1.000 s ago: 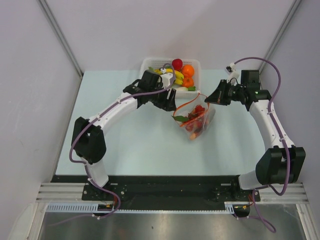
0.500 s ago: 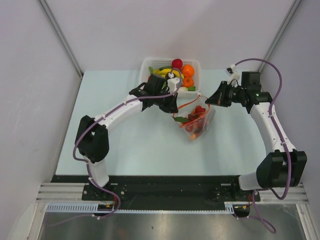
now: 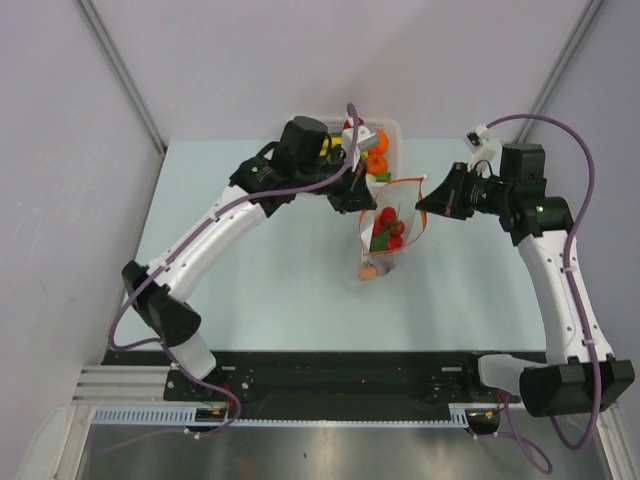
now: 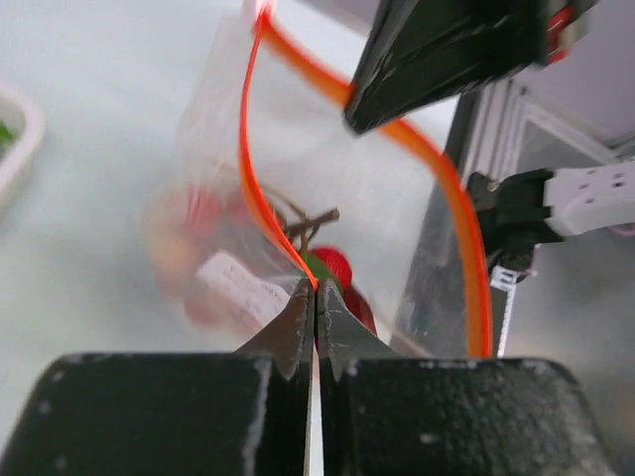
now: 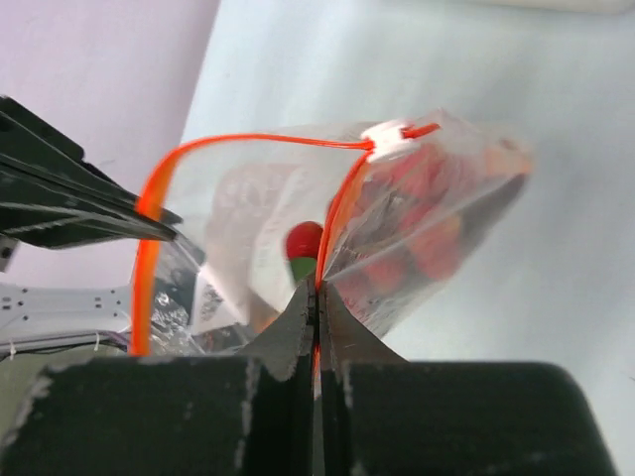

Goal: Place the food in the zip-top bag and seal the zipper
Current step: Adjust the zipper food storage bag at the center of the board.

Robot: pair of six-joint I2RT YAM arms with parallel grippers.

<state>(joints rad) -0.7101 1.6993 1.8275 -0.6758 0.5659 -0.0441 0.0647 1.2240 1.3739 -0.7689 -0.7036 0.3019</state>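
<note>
- Left gripper [image 4: 316, 299]: fingers clenched together, pinching one orange-red strip of the zipper [image 4: 246, 149] at their tips.
- Right gripper [image 5: 317, 295]: also clamped tight, on the opposite strip of the bag's mouth.
- Zip-top bag [image 3: 388, 240]: hangs between the two grippers with its mouth pulled open. It is over the far middle of the table [image 3: 260, 270], just in front of the white basket [image 3: 392, 126]. Whether its bottom touches the table cannot be told.
- Slider [image 5: 387, 140]: a small white tab at one end of the zipper.
- Food in the bag: red berries [image 3: 388, 217] and a green piece [image 3: 378, 240], with an orange piece [image 3: 370, 271] at the bottom.
- Basket contents: oranges [image 3: 377, 162] show beside the left arm, which covers part of the rest.
</note>
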